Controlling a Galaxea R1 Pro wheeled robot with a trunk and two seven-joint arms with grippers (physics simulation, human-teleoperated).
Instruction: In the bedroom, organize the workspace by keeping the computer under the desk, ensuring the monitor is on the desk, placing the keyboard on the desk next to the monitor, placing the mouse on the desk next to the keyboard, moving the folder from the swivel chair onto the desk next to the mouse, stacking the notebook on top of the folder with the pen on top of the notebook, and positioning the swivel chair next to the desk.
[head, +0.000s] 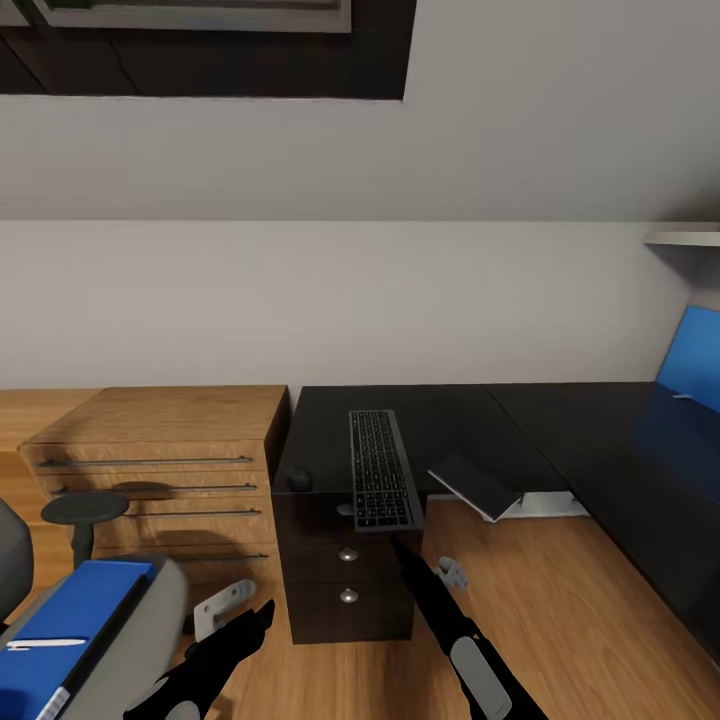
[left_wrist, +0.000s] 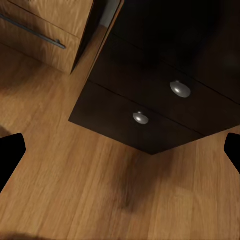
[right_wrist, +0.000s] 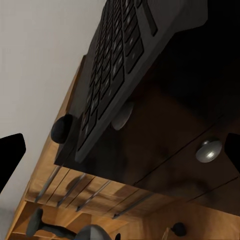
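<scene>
Slim dark keyboard (head: 381, 469) lies on black counter (head: 560, 420), near end overhanging the front edge. Right end effector (head: 398, 545) spread just below it; an upward nudge could tip it. Left end effector (head: 262, 612) spread, empty.

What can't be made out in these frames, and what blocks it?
- Swivel chair, head view: cut by the left and bottom edges; base unseen.
- Folder on its seat: near end runs off the bottom edge.
- Desk, head view: right part cut by the frame edge.
- Keyboard, right wrist view: far end cut by the top edge.
- Right gripper, head view: too dark against the drawers to tell its jaws.
</scene>
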